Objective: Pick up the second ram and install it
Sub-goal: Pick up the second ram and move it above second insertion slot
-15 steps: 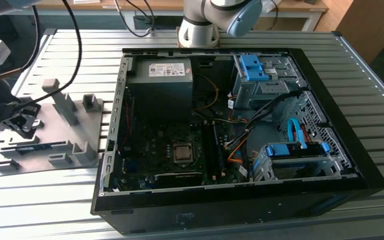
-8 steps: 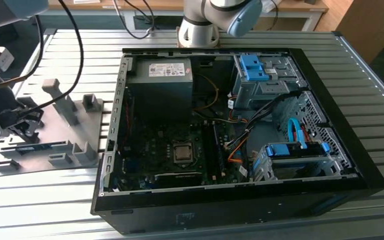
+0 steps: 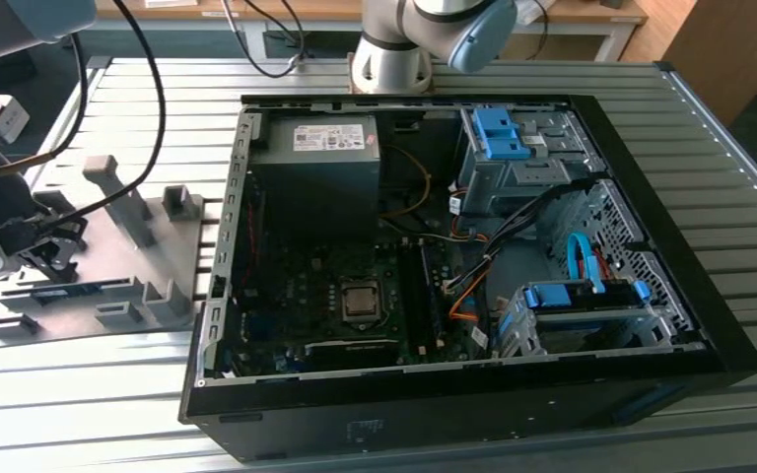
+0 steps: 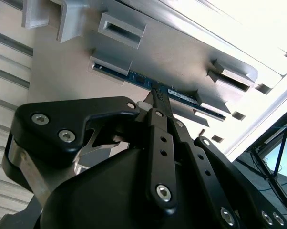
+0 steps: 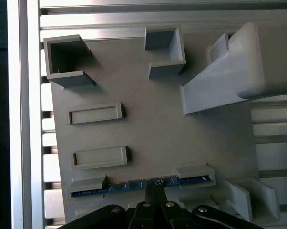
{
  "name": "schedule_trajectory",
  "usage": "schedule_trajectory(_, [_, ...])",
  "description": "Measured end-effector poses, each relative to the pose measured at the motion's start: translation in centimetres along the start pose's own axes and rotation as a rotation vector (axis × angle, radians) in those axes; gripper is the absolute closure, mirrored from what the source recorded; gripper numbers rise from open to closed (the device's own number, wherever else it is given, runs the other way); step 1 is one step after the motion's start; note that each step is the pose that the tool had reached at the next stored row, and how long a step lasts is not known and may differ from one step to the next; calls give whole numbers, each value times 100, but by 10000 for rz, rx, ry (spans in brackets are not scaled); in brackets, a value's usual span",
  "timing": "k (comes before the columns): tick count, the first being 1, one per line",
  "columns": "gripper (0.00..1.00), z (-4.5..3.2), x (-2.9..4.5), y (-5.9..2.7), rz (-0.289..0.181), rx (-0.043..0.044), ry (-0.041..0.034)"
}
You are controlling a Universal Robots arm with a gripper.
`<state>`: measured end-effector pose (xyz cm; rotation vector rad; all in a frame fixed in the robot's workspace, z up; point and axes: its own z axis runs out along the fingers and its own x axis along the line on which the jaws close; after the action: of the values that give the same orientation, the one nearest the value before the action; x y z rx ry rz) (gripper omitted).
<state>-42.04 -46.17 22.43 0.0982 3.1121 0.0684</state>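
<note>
The bench point(image 3: 721, 148) is a slatted aluminium surface that carries all the items. An open computer case point(image 3: 484, 399) lies on its side on it, with the motherboard point(image 3: 303, 286) facing up. The arm's base point(image 3: 392, 49) stands at the far side of the case.

On the exterior view's left of the case, a grey moulded tray point(image 3: 174, 246) rests flat on the bench. In the first wrist view I see the tray point(image 5: 153, 86) with several raised blocks and two shallow rectangular pockets point(image 5: 96, 113).

The end effector point(image 3: 43, 251) sits low over the tray. In both wrist views, the end effector point(image 4: 155, 95) point(image 5: 155, 190) meets the second ram at about its mid-length. I cannot tell whether the end effector is clamped on the board or only in contact with it.

The second ram point(image 5: 129, 183) stands on its long edge, seated in a slot between two grey holders near one edge of the tray. Its blue-green board point(image 4: 184, 95) runs straight between them. In the exterior view, the second ram point(image 3: 70, 293) shows as a thin blue strip just beside the end effector.
</note>
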Motion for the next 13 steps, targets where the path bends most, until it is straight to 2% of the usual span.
schedule_trajectory(8, [90, 1, 0, 0, -35, -1, 1])
schedule_trajectory(13, [90, 1, 0, 0, -287, -8, 12])
